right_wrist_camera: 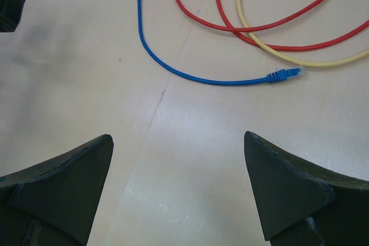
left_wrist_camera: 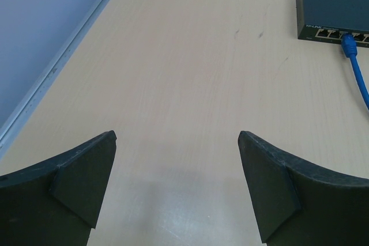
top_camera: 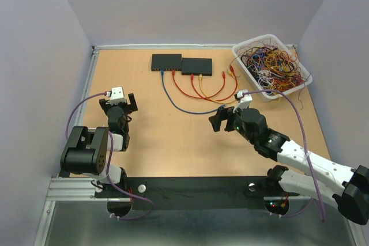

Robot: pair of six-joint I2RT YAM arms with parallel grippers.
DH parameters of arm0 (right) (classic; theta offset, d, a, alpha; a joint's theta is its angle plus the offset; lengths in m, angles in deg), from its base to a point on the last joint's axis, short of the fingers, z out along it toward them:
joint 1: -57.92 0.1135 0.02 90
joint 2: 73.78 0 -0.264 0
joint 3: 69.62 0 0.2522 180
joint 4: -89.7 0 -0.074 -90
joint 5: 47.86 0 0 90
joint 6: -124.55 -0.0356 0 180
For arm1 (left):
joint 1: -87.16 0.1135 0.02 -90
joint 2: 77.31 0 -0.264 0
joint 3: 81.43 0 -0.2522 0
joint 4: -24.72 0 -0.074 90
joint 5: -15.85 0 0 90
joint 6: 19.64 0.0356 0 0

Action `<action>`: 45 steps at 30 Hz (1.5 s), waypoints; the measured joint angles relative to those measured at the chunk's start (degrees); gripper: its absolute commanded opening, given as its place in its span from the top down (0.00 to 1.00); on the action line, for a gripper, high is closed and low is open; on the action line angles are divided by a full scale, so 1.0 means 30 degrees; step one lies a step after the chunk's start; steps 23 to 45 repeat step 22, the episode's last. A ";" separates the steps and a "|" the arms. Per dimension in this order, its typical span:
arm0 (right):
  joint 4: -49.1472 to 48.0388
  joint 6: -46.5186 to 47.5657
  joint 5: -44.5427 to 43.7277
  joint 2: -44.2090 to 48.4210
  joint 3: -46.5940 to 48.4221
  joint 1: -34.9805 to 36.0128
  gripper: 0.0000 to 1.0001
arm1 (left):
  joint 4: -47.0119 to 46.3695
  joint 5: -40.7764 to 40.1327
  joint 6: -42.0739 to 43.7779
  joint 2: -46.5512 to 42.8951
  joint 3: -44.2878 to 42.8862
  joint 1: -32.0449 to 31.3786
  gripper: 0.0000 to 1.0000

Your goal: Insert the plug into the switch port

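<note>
Right gripper: spread wide, nothing between the jaws. Left gripper: same, spread and empty over the bare table.

The blue plug lies flat on the table, ahead of the right gripper and off toward its right finger, touching neither finger. Its blue cable loops away ahead-left. The cable's other end is already seated in the switch, far ahead-right of the left gripper.

Risks, my read:
- The plug sits off the right gripper's centreline. Closing without shifting right catches cable or nothing.
- The plug lies low, so fingertips may scrape the table or knock it away.
- The red cables and yellow cable run just beyond the plug, the yellow very near it. Reaching too far forward pinches them too.
- The switch looks unfixed. An off-axis push could slide it instead of seating the plug.
- Cable slack may snag the red loops during the carry.

Can't make out:
- Which side the plug's latch tab is on: too small.
- Which ports are free: the switch is cut off at the left wrist view's edge and tiny from above.
- From above, the right wrist covers part of the plug area.
- The dark object far ahead-left of the right gripper: can't tell what it is.
</note>
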 measured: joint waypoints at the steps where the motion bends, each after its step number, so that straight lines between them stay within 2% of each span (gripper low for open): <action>1: 0.0000 -0.0051 0.0080 0.0124 0.0000 0.0000 0.00 | 0.0000 0.0000 0.0000 0.0000 0.0000 0.0000 0.01; 7: -0.0255 -0.0430 0.0131 0.1100 0.0000 0.0000 0.00 | 0.0000 0.0000 0.0000 0.0000 0.0000 0.0000 0.01; 45: -0.0415 -0.0561 0.0051 0.0714 0.0007 0.0000 0.00 | 0.0000 0.0000 0.0000 0.0000 0.0000 0.0000 0.01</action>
